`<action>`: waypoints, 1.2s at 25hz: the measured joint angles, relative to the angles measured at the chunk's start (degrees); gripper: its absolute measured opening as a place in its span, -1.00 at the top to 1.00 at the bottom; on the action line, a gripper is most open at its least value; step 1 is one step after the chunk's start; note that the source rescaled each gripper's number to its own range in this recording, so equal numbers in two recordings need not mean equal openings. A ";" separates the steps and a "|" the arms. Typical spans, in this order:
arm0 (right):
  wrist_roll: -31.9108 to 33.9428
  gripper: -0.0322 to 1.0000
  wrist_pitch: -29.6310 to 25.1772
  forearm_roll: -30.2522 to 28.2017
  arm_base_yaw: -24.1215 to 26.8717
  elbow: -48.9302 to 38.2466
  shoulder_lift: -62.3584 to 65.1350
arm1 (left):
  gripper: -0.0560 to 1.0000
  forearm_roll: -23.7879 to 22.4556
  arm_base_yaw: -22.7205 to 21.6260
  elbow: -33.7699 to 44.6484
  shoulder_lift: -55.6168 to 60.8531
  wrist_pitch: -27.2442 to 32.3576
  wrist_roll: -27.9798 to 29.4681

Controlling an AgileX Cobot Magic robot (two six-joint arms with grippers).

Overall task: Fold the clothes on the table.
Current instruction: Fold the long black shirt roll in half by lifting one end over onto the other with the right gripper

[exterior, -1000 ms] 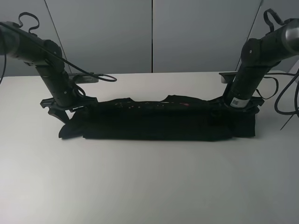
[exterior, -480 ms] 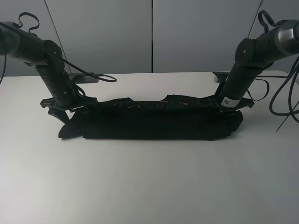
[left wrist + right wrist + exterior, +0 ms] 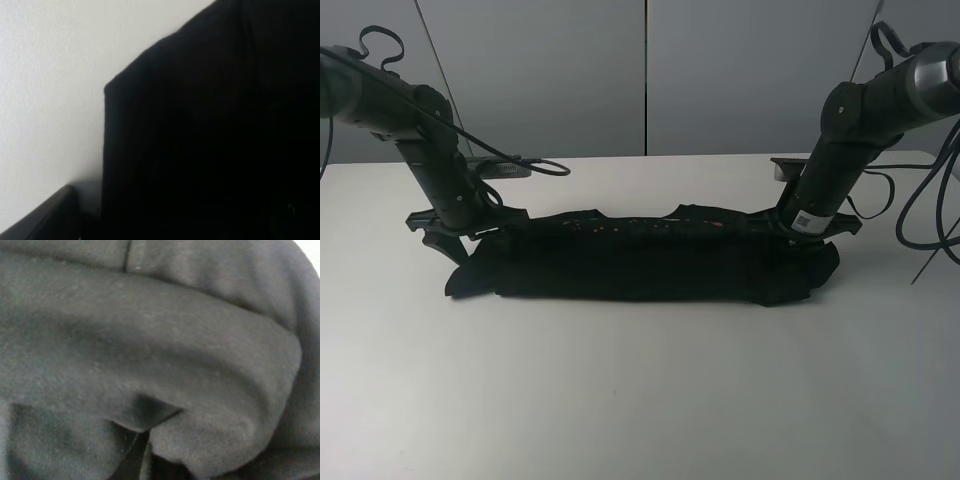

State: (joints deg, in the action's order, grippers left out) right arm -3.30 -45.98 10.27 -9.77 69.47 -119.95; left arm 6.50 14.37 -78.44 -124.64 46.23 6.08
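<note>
1. Black shirt in a long folded band across the table.
2. Red print on far edge: unreadable.
3. Left gripper spread apart at left end.
4. Right gripper clamped on bunched right end.

Soft, even light from above keeps the white table bright, dimming toward the corners, with only faint shadows beside the black T-shirt, whose folds merge into near-solid black. Both wrist views are close and blurred, and the left one is perhaps underexposed.
</note>
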 joint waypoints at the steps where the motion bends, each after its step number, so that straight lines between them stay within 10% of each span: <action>1: -0.63 0.69 -1.39 0.87 -0.10 -0.28 0.91 | -0.99 0.00 0.00 0.00 0.00 0.00 0.00; 11: -7.65 0.69 -11.23 15.09 -0.10 6.28 11.35 | -0.99 0.00 0.00 0.00 0.00 0.00 -0.09; 19: -18.81 0.69 -18.04 38.29 -0.39 9.07 11.72 | -0.99 -0.31 0.00 0.00 0.00 0.00 -0.09; 30: -27.84 0.69 -14.31 54.58 -9.33 9.28 3.76 | -0.99 -0.31 0.00 0.00 0.00 0.00 -0.20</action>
State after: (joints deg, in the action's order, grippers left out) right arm -31.14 -60.30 64.85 -19.11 78.75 -116.18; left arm 6.18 14.37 -78.44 -124.64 46.23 5.87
